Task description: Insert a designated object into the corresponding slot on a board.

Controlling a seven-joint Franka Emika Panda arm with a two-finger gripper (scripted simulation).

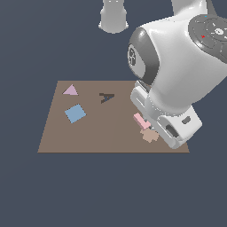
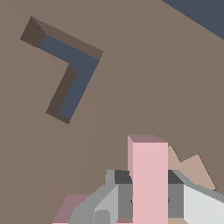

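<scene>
End effector (image 2: 150,194) clamped on pink L-block (image 2: 149,175), held above board (image 1: 102,133). L-shaped slot (image 2: 70,70) lies apart, toward eleven o'clock in wrist view; its elbow is rotated relative to block.

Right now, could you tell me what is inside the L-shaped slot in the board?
The slot is empty; dark floor shows through the board. The pink block sits in the gripper, apart from it. The exterior view shows the slot clear of the arm.
</scene>
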